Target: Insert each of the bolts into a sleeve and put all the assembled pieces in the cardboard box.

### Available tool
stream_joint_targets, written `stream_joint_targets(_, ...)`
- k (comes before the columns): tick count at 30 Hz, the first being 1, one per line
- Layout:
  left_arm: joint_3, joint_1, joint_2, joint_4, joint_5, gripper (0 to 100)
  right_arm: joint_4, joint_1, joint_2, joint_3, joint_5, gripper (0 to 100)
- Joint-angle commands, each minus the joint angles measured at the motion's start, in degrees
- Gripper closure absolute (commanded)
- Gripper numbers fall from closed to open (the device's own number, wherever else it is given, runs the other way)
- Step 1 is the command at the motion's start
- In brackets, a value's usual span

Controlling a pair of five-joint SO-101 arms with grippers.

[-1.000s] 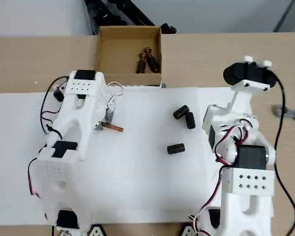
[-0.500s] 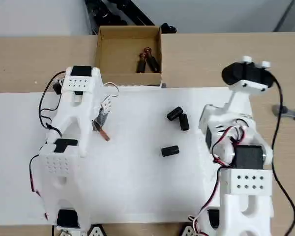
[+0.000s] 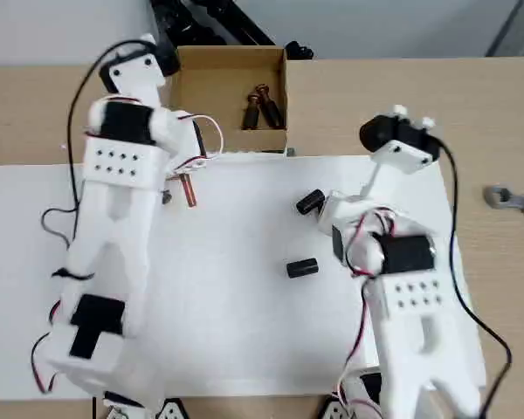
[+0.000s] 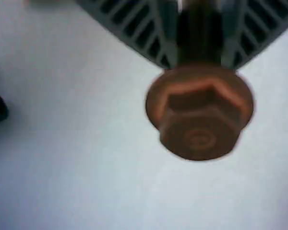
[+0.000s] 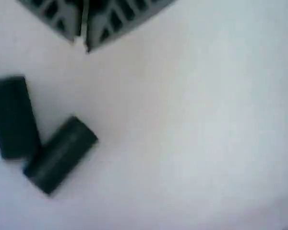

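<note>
One bench (image 3: 52,87) carries the cardboard box (image 3: 192,87), with assembled pieces (image 3: 262,106) laid inside. The left hand (image 3: 185,176) is held near the box's front wall. Farther from the box, the right hand (image 5: 84,36) is pressed together on nothing, beside loose sleeves (image 3: 302,267). A bolt (image 4: 199,115) is pinched by the left hand. If tilted, it could be jammed at a sleeve's mouth, or the sleeve rolled away.
</note>
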Motion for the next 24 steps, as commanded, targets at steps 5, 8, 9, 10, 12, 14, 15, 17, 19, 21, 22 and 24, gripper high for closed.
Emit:
stream_joint_targets(5, -1.4, 0.4, -9.9, 1.1, -6.8, 100, 5.8, 0.0, 18.2, -17.1, 6.4, 99.1)
stream_joint_targets(8, 0.6, 0.3, -12.5, 1.1, -9.4, 100, 13.0, 1.0, 27.2, -28.8, 9.9, 99.1)
stream_joint_targets(9, 1.9, 0.3, -13.5, 1.1, -9.9, 100, 15.9, 1.1, 30.3, -33.1, 11.0, 99.1)
stream_joint_targets(10, 3.4, 0.3, -14.7, 1.1, -10.2, 100, 19.2, 1.2, 33.5, -37.5, 12.1, 99.0)
stream_joint_targets(12, 6.3, 0.3, -16.8, 1.1, -10.3, 100, 26.1, 1.5, 39.3, -46.0, 14.6, 99.0)
stream_joint_targets(14, 8.6, 0.3, -19.1, 1.1, -10.4, 100, 30.6, 1.6, 44.4, -52.7, 17.6, 99.0)
stream_joint_targets(15, 9.4, 0.3, -20.1, 1.1, -10.4, 100, 30.9, 1.9, 46.2, -55.0, 19.3, 99.0)
stream_joint_targets(17, 10.2, 0.3, -22.1, 1.1, -10.5, 100, 30.7, 2.3, 47.5, -57.2, 22.0, 99.0)
stream_joint_targets(19, 10.4, 0.3, -23.5, 1.1, -11.7, 100, 30.3, 1.8, 47.9, -57.3, 23.5, 99.0)
stream_joint_targets(21, 10.4, 0.3, -24.4, 1.1, -13.3, 100, 30.3, 0.9, 47.9, -57.3, 24.4, 98.9)
stream_joint_targets(22, 10.4, 0.3, -24.6, 1.1, -13.6, 100, 30.3, 0.6, 47.9, -57.2, 24.6, 98.3)
stream_joint_targets(24, 10.4, 0.2, -24.8, 1.1, -13.7, 100, 30.3, 0.4, 48.0, -57.1, 24.8, 94.1)
